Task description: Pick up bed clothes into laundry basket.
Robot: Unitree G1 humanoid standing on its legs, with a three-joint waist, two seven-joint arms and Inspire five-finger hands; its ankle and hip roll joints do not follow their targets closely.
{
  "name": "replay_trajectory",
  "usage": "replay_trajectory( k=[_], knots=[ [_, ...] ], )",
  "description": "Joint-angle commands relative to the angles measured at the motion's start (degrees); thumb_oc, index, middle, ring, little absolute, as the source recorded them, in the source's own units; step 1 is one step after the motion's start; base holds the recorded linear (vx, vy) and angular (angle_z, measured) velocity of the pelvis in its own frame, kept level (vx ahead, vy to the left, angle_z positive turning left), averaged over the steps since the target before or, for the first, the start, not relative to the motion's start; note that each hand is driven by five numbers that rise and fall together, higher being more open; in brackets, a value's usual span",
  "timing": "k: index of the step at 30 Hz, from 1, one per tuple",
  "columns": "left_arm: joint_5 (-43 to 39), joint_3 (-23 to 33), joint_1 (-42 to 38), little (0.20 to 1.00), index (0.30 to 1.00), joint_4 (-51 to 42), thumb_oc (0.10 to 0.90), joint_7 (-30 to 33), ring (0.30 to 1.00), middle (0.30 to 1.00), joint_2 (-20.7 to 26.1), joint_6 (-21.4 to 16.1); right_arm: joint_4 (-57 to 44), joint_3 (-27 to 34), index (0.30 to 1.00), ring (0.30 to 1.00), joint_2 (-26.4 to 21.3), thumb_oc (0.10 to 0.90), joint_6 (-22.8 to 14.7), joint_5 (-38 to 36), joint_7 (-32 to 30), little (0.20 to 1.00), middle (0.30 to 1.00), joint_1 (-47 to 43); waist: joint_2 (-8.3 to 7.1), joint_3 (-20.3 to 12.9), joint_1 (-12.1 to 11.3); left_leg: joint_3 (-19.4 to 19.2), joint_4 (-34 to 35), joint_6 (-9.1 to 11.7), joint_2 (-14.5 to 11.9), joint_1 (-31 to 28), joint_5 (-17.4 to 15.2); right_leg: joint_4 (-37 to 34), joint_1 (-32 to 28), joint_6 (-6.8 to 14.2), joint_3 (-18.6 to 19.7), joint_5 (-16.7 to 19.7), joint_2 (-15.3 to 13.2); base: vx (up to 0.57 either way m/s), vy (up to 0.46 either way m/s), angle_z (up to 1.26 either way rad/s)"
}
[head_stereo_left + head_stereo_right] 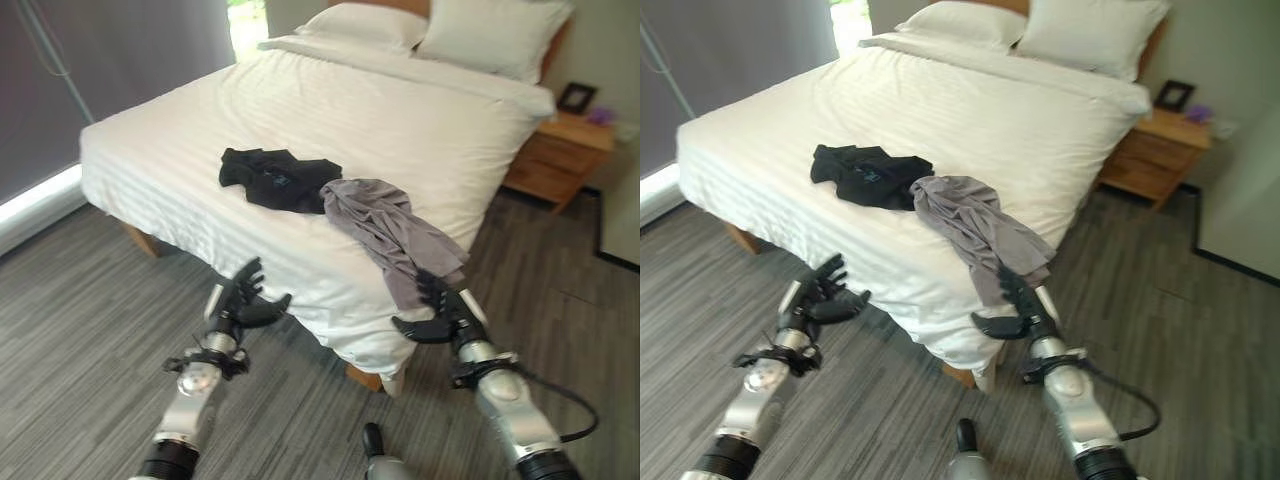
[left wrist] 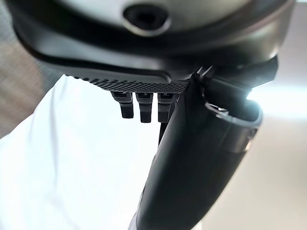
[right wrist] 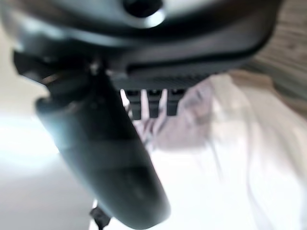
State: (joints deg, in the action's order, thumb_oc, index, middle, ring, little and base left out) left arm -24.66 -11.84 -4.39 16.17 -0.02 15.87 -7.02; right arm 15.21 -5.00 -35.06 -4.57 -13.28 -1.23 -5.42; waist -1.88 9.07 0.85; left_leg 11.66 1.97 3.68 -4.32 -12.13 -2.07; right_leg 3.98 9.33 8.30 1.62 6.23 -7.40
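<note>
From the left eye view, two garments lie on the white bed toward its near corner: a black garment and, touching it, a grey garment whose end drapes over the bed's edge; two pillows sit at the head. The left hand hovers by the bed's near side, fingers spread, empty. The right hand reaches up at the grey garment's hanging end, fingers straight, thumb out. In the right wrist view, grey cloth shows just past the straight fingers.
</note>
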Motion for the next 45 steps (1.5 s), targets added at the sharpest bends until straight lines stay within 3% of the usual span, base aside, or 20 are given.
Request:
replay_trajectory(
  k=[1, 2, 3, 4, 5, 7, 9, 11, 14, 21, 24, 30, 35, 38, 39, 40, 41, 45],
  knots=[
    [-4.5, -0.29, -3.57, 0.9, 0.9, -9.93, 0.8, -3.91, 0.9, 0.9, 4.85, -5.09, -6.27, 2.48, 0.9, 0.9, -7.18, 0.8, -5.1, 2.8, -1.74, 0.9, 0.9, -10.67, -5.83, -4.67, -1.02, 0.75, -5.16, 1.03, -0.24, 1.65, -3.11, -1.61, -2.53, 3.76, 1.8, 3.34, -3.56, 0.24, -0.381, 0.63],
    [-4.9, -1.17, -3.56, 0.9, 0.9, -11.01, 0.8, -4.29, 0.9, 0.9, 4.51, -5.19, -4.95, 1.46, 0.9, 0.9, -10.35, 0.8, -5.68, 2.3, -1.83, 0.9, 0.9, -14.54, -5.54, -3.68, -1.16, -1.2, -15.11, 2.3, -1.53, 5.72, -0.38, -1.83, -4.59, 2.38, -1.37, 2.69, -3.66, 0.12, -0.246, 0.57],
    [-4.9, -1.06, -3.61, 0.9, 0.9, -11.01, 0.8, -4.29, 0.9, 0.9, 4.49, -5.17, -4.79, 1.3, 0.9, 0.9, -10.38, 0.8, -5.75, 2.26, -1.83, 0.9, 0.9, -14.79, -5.67, -3.93, -0.69, -0.82, -15.36, 2.29, -1.26, 6.36, -0.25, -1.92, -4.33, 2.42, -1.65, 2.83, -3.94, 0.13, -0.364, 0.59],
    [-8.03, -3.77, -3.16, 0.9, 0.9, -12.69, 0.8, -5.53, 0.9, 0.9, 3.77, -4.94, 0.65, -2.76, 0.9, 0.9, -14.72, 0.8, -5.58, 0.29, -2.24, 0.9, 0.9, -21.64, -6.84, -1.53, -2.53, -3.83, -26.99, 1.4, -1.33, 12.56, 3.0, -4.5, -8.75, -0.1, -4.18, 2.04, -3.26, 0.12, -0.308, 0.43],
    [-9.23, -4.75, -2.96, 0.9, 0.9, -13.66, 0.8, -6.27, 0.9, 0.9, 3.85, -4.73, 4.18, -5.13, 0.9, 0.9, -16.47, 0.8, -5.21, 0.54, -2.84, 0.9, 0.9, -24.58, -6.91, -0.99, -3.34, -5.59, -26.86, 1.3, -1.58, 14.33, 3.84, -5.73, -10.19, -0.38, -5.03, 1.49, -2.65, 0.16, -0.366, 0.4],
    [-10.98, -6.6, -2.41, 0.9, 0.9, -14.71, 0.8, -7.81, 0.9, 0.9, 3.67, -4.1, 9.27, -9.06, 0.9, 0.9, -19.93, 0.8, -4.3, 1.12, -2.09, 0.9, 0.9, -29.35, -6.77, -0.26, -4.79, -9.65, -21.88, 1.93, -2.54, 17.84, 4.96, -7.29, -12.67, -0.74, -5.94, 0.61, -2.06, 0.17, -0.176, 0.27],
    [-13.01, -8.4, -1.94, 0.9, 0.9, -14.91, 0.8, -8.82, 0.9, 0.9, 3.43, -3.71, 13.57, -12.31, 0.9, 0.9, -19.22, 0.8, -4.23, -0.67, -1.81, 0.9, 0.9, -33.86, -5.9, -0.38, -6.15, -10.31, -14.6, 1.84, -0.6, 18.57, 4.56, -8.05, -13.99, -0.6, -6.13, -0.37, -0.94, 0.22, -0.105, 0.33],
    [-14.19, -10.57, -1.93, 0.9, 0.9, -15.1, 0.8, -8.95, 0.9, 0.9, 3.66, -3.39, 18.71, -15.82, 0.9, 0.9, -17.23, 0.8, -3.89, -1.7, -2.14, 0.9, 0.9, -38.91, -4.77, -0.58, -7.17, -8.63, -8.37, 1.79, 0.52, 17.4, 6.3, -7.3, -14.29, -0.83, -5.85, -1.84, 0.59, 0.18, -0.076, 0.14],
    [-13.84, -13.15, -2.98, 0.9, 0.9, -15.74, 0.8, -8.88, 0.9, 0.9, 4.06, -2.76, 23.21, -19.5, 0.9, 0.9, -14.57, 0.8, -2.98, -1.4, -2.0, 0.9, 0.9, -43.81, -4.08, -0.44, -6.32, -7.12, -6.01, 1.75, 0.47, 15.54, 6.73, -6.52, -13.71, -1.64, -5.52, -2.75, 1.21, 0.07, -0.008, -0.25],
    [-16.12, -15.92, -2.4, 0.9, 0.9, -16.42, 0.8, -9.54, 0.9, 0.9, 4.38, -1.01, 28.97, -25.4, 0.9, 0.9, -9.81, 0.8, -1.6, 2.66, -1.33, 0.9, 0.9, -48.2, -3.53, -1.69, -6.12, -8.31, 2.15, 1.12, 0.08, 11.97, 7.22, -7.95, -13.59, -1.02, -5.56, -2.92, 1.13, 0.07, 0.033, -0.02],
    [-16.1, -17.84, -2.1, 0.9, 0.9, -16.5, 0.8, -10.24, 0.9, 0.9, 4.75, -0.76, 30.25, -25.78, 0.9, 0.9, -8.57, 0.8, -1.75, 5.73, -1.68, 0.9, 0.9, -47.03, -3.47, -1.42, -6.33, -8.03, 3.03, 1.28, 0.26, 13.08, 7.57, -8.27, -12.46, -0.72, -6.02, -2.73, 1.05, -0.01, 0.048, 0.02],
    [-17.43, -19.89, -2.29, 0.9, 0.9, -17.03, 0.8, -11.32, 0.9, 0.9, 5.92, -0.49, 41.0, -25.59, 0.9, 0.9, -5.45, 0.8, -1.41, 12.18, -3.73, 0.9, 0.9, -42.33, -2.83, 2.27, -8.25, -5.26, 3.03, 1.48, 1.27, 18.92, 9.01, -7.24, -7.13, -0.28, -8.16, -1.94, 0.32, -0.1, 0.009, 0.2],
    [-16.51, -17.61, -1.24, 0.9, 0.9, -15.63, 0.8, -10.83, 0.9, 0.9, 6.34, -0.52, 48.55, -21.3, 0.9, 0.9, -0.95, 0.8, -0.45, 13.5, -4.59, 0.9, 0.9, -33.88, -1.79, 4.26, -9.91, -3.23, 3.03, 1.48, 2.42, 21.29, 9.69, -7.36, -6.2, -0.1, -9.9, -1.5, -0.25, -0.02, 0.009, 0.2],
    [-15.89, -15.24, 0.59, 0.9, 0.9, -14.69, 0.8, -10.23, 0.9, 0.9, 6.52, -0.58, 47.42, -18.82, 0.9, 0.9, 1.36, 0.8, -0.47, 12.21, -4.28, 0.9, 0.9, -28.77, -1.45, 4.13, -9.72, -2.89, 3.03, 1.39, 2.69, 21.08, 9.53, -7.9, -6.95, -0.03, -10.22, -1.54, -0.47, 0.04, 0.023, 0.13],
    [-15.36, -13.5, 1.66, 0.9, 0.9, -14.39, 0.8, -9.92, 0.9, 0.9, 7.0, -0.73, 46.03, -18.06, 0.575, 0.575, 1.81, 0.584, -0.71, 12.13, -3.77, 0.575, 0.575, -25.86, -1.33, 4.07, -9.43, -2.97, 3.03, 1.38, 2.71, 20.94, 9.46, -8.03, -7.16, 0.0, -10.15, -1.56, -0.53, 0.04, 0.029, 0.02],
    [-14.88, -12.86, 2.17, 0.9, 0.9, -14.38, 0.8, -9.73, 0.9, 0.9, 7.5, -0.76, 44.8, -17.4, 0.481, 0.481, 1.73, 0.521, -0.76, 12.06, -3.75, 0.481, 0.481, -24.39, -1.32, 3.95, -9.2, -3.06, 3.03, 1.38, 2.73, 20.85, 9.38, -8.09, -7.31, 0.03, -10.08, -1.65, -0.57, 0.0, 0.0, 0.0],
    [-14.31, -11.6, 3.09, 0.9, 0.9, -14.11, 0.8, -9.43, 0.9, 0.9, 7.57, -0.85, 42.99, -16.24, 0.3, 0.3, 1.86, 0.4, -1.07, 11.53, -3.2, 0.3, 0.3, -21.43, -1.24, 3.87, -8.81, -3.17, 3.03, 1.4, 2.71, 20.72, 9.27, -8.11, -7.43, 0.04, -9.96, -1.73, -0.6, 0.0, 0.0, 0.0],
    [-9.29, -8.2, 2.41, 0.9, 0.9, -13.43, 0.8, -7.23, 0.9, 0.9, 8.85, -0.83, 34.23, -11.06, 0.3, 0.3, 1.61, 0.4, -1.11, 10.85, -1.62, 0.3, 0.3, -9.47, -0.88, 2.94, -6.19, -3.81, 3.03, 1.64, 2.36, 19.49, 8.66, -7.86, -8.43, -0.03, -9.65, -2.67, -0.71, 0.03, 0.007, 0.0]
  ],
)
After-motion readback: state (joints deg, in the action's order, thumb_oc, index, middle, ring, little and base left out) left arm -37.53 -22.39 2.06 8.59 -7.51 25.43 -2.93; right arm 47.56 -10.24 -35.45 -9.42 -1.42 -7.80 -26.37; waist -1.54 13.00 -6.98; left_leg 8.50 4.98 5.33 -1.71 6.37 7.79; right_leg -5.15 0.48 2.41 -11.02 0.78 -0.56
